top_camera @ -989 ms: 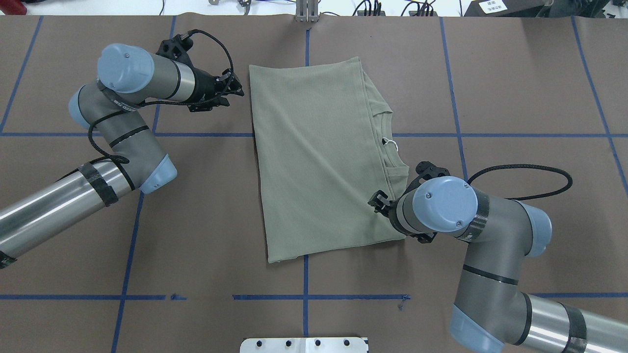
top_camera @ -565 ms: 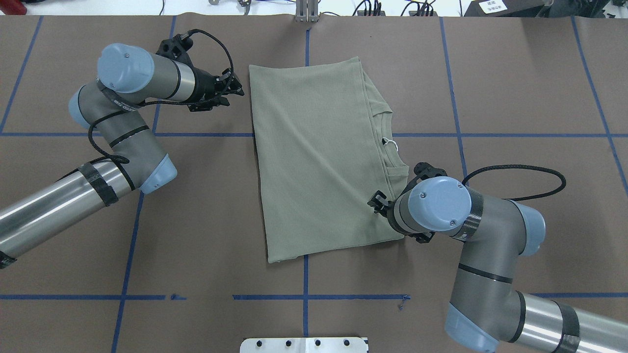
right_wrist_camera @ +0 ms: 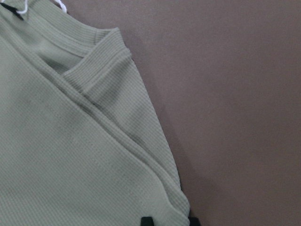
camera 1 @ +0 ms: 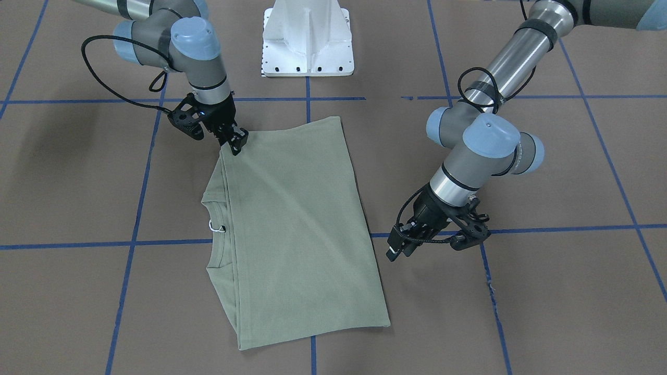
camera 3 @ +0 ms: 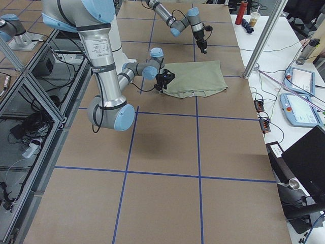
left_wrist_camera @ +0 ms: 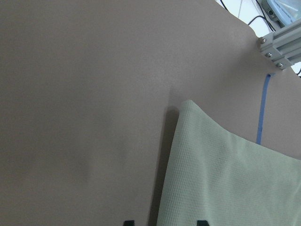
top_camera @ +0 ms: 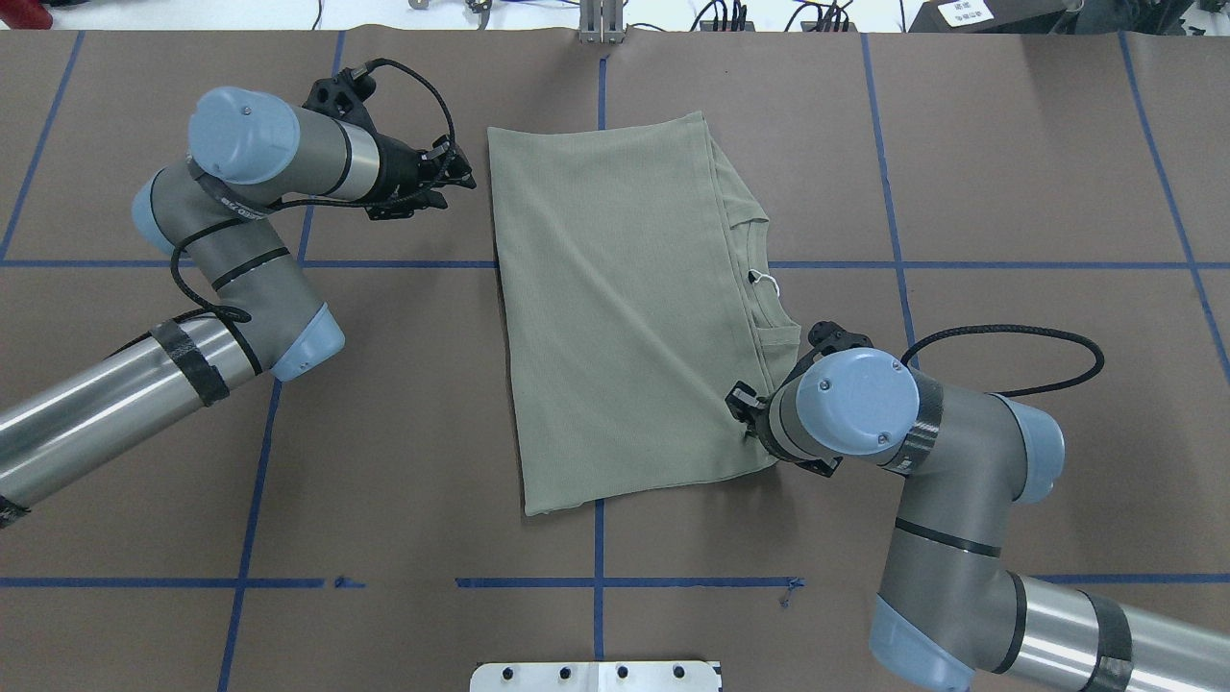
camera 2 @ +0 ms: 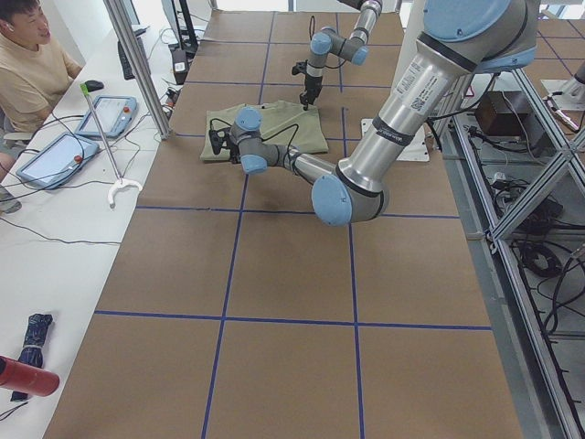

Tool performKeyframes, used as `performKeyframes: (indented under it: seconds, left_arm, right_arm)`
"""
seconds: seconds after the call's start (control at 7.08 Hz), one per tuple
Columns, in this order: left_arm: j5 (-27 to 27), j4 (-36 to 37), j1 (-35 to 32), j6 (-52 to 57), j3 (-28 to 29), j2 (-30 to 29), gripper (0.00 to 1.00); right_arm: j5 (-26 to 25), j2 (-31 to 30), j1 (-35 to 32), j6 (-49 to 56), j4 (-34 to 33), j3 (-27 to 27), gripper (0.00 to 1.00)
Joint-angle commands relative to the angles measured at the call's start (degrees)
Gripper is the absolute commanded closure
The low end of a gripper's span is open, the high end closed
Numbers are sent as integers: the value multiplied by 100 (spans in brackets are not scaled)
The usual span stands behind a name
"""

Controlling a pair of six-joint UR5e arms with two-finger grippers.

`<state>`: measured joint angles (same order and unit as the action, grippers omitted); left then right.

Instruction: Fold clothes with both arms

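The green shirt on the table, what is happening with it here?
It is partway through being folded by machine. The shirt lies flat on the brown table, folded into a rough rectangle with the collar showing along one long side. The right gripper is down at the collar-side corner closest to the white base, with the cloth between its jaws; whether it has clamped is unclear. The left gripper is open beside the opposite long edge, off the cloth.
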<state>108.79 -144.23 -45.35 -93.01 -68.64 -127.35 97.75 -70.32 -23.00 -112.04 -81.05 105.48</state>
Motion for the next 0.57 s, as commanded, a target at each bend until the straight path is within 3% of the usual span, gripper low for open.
performKeyframes:
  seconds: [0.0,0.42]
  left_arm:
    - [2,0,0,2,-53,52,46]
    - [20,0,0,-6,-166,96,46]
  right_arm:
    - [8,105,32,-2,-60,-1,100]
    - [201,124,-12,-2,-69,139,100]
